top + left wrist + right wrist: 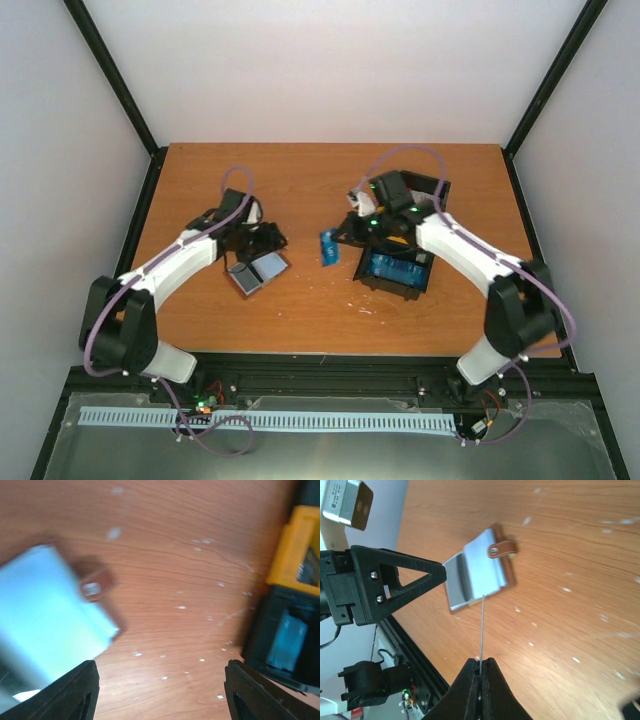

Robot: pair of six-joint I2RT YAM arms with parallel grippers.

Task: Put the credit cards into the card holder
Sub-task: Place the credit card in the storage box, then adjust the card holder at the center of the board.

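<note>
The card holder (258,272) lies open on the counter (300,190), its grey-blue inside facing up and its small brown clasp (501,548) sticking out on one side. The left gripper (262,238) is just beyond the holder's far edge. In the left wrist view its fingers (75,692) are spread wide with only bare wood between them, and the holder shows as a pale blur to the left of that gap, not between the fingers.

The right gripper (480,662) is pressed together on a blue credit card (328,248), pinching it by one end. From the right wrist camera the card shows edge-on as a thin line that points at the holder's near edge. From above, the card hangs to the right of the holder, apart from it, with a strip of counter between the two.

A black tray (372,278) stands on the counter just right of the held card, under the right arm, with more blue credit cards (397,268) inside. The left wrist view also shows a yellow tray (295,550) touching the black one.
</note>
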